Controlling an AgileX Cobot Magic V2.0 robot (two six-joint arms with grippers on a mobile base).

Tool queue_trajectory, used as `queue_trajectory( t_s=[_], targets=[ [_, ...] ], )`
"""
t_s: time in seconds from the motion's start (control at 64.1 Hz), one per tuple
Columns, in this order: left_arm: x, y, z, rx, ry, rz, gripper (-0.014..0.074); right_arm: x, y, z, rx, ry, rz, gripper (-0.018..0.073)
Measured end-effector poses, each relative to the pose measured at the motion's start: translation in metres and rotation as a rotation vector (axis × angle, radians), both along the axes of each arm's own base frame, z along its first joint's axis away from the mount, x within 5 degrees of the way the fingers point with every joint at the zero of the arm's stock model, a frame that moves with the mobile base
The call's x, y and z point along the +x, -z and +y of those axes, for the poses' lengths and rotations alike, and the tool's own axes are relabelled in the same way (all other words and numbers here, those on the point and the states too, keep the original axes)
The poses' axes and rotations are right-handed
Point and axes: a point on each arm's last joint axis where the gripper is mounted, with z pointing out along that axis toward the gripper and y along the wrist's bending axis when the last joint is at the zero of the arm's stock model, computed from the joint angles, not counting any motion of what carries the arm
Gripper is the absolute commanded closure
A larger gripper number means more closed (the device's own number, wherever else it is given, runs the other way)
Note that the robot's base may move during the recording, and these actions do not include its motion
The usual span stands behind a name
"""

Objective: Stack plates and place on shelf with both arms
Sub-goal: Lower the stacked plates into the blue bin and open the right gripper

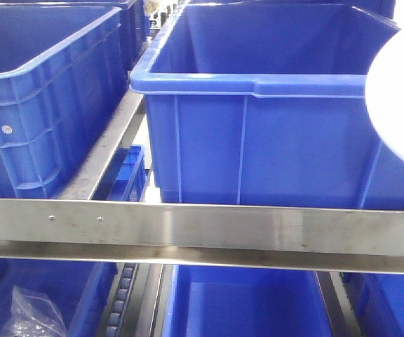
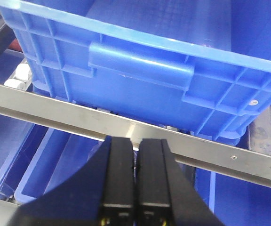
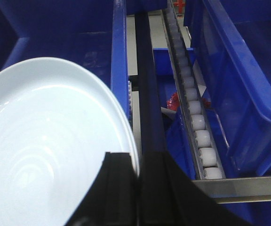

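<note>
front view: plates point(image 1: 402, 98) show as a pale white disc at 3 o'clock, cut by the frame edge, in front of the big blue bin point(image 1: 258, 133) sitting on the shelf rail point(image 1: 202, 228). a 2nd blue bin point(image 1: 41, 98) sits at 10 o'clock.

r wrist view: right gripper point(image 3: 138, 188), fingers point(image 3: 119, 188) clamped on the rim of the plates point(image 3: 46, 146); two stacked edges seem to show at the rim. roller track point(image 3: 194, 113) runs 12 to 5 o'clock.

l wrist view: left gripper point(image 2: 136, 183), fingers point(image 2: 119, 179) pressed together w/ nothing between, below the rail point(image 2: 79, 117) and a blue bin point(image 2: 140, 66).
</note>
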Motion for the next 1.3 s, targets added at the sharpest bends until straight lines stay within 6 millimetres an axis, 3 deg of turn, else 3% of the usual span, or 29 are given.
queue_trajectory(
  t_s=[0.422, 0.64, 0.812, 0.937, 1.14, 1.296],
  targets=[
    [0.000, 0.000, 0.000, 0.000, 0.000, 0.000, 0.0513, 0.002, -0.008, 0.001, -0.006, -0.012, -0.084, 0.0511],
    [0.000, 0.000, 0.000, 0.000, 0.000, 0.000, 0.0513, 0.015, -0.046, 0.001, -0.014, -0.026, -0.210, 0.0511],
    [0.000, 0.000, 0.000, 0.000, 0.000, 0.000, 0.0513, 0.051, -0.079, 0.001, -0.009, -0.041, -0.190, 0.0511],
    [0.000, 0.000, 0.000, 0.000, 0.000, 0.000, 0.0513, 0.090, -0.096, 0.009, 0.004, -0.089, -0.151, 0.0511],
    [0.000, 0.000, 0.000, 0.000, 0.000, 0.000, 0.0513, 0.167, -0.100, 0.038, 0.014, -0.200, -0.055, 0.0511],
    [0.000, 0.000, 0.000, 0.000, 0.000, 0.000, 0.0513, 0.220, -0.090, 0.055, 0.014, -0.233, 0.004, 0.0510]
  ],
)
